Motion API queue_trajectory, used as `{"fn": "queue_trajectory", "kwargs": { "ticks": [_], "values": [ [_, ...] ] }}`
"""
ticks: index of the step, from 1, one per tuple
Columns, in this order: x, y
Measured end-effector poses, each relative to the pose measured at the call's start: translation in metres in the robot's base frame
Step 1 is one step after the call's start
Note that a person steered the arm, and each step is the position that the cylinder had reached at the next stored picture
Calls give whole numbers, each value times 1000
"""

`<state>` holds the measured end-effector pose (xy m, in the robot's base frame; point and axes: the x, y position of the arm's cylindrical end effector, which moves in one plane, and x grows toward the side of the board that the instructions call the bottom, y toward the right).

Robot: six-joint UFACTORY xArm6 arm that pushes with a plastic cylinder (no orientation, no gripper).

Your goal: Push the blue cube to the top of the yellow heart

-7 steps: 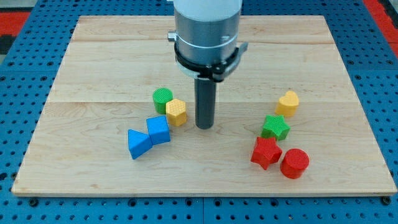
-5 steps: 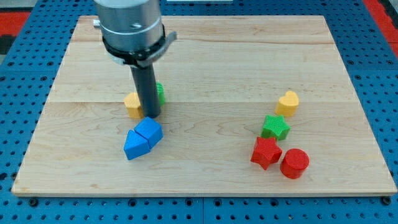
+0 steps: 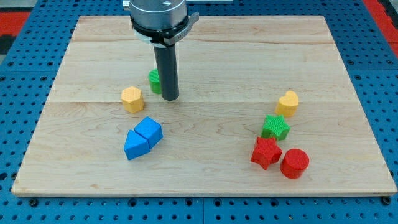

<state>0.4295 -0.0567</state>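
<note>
No fingers here, only a straight dark rod, so nothing to spread or pinch and nothing held. My tip down on the pale wooden board, in the upper left part. Right beside the small green round block, which peeks out from behind the rod on the view's left; touching or just apart, cannot tell. Near the yellow six-sided block, a little to the view's left and lower. Apart from the blue blocks, which sit below.

Blue cube low on the left half of the board, turned at a slant, top face bright, sides darker. Pressed against the blue wedge-shaped block on its lower left, the two touching. Well apart from the yellow heart block, far over on the view's right.

Counted: eight blocks in all. Two blue, the cube and the wedge. Two yellow, the six-sided one and the heart. Two green, the round one by the rod and the green star block just below the heart. Two red, the red star block under the green star and the red round block beside it at the lower right. One rod. One board, on a blue table full of little holes.
</note>
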Motion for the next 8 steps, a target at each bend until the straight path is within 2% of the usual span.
{"fn": "queue_trajectory", "kwargs": {
  "ticks": [3,5,6,7,8],
  "values": [
    [2,13],
    [76,18],
    [94,4],
    [96,-32],
    [108,-21]
  ]
}}
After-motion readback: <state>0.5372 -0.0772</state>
